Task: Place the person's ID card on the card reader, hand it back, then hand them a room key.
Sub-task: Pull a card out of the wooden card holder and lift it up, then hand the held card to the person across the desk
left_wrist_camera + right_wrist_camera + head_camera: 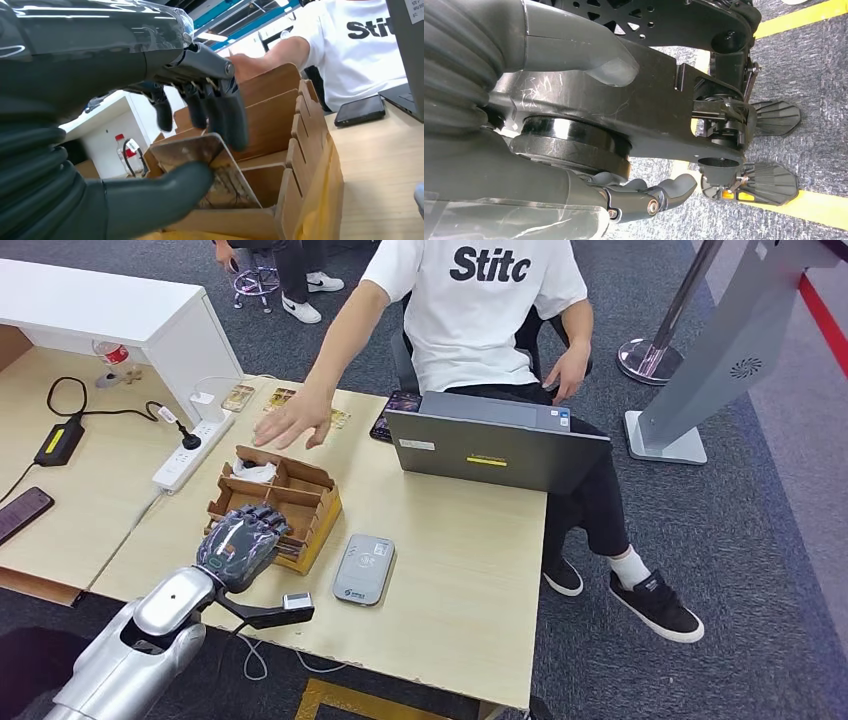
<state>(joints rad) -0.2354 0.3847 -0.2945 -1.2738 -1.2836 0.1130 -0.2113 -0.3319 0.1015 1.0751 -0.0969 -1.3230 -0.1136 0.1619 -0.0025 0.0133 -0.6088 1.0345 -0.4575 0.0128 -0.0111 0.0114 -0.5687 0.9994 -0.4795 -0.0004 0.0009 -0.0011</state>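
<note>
Far left on the tabletop (450, 570) lie a dark phone (22, 512) and a black charger (58, 443), with a white power strip (192, 453) beside them. Next comes the cardboard box (300, 502), split into compartments. The left hand (240, 543) sits over the box's near end; up close, its thumb and fingers (220, 112) pinch a worn card (210, 167) that stands tilted in a compartment, its top edge poking above the dividers. Whether this is the ID card or a room key, I can't tell.

Just right of the box the grey card reader (363, 568) lies flat, nothing on it, apart from the hand. Beyond the box, the person (480, 310) in a white T-shirt reaches one open hand (293, 420) out over the far edge of the tabletop, palm down, near some small gold-patterned cards (280, 397). A second phone (395, 412) lies between that hand and the grey laptop (495, 445), whose lid faces the robot. The person sits behind the laptop, other hand on the thigh.

The right hand (644, 195) hangs low beside the robot's body over dark carpet with yellow lines; its fingers curl inward and hold nothing
</note>
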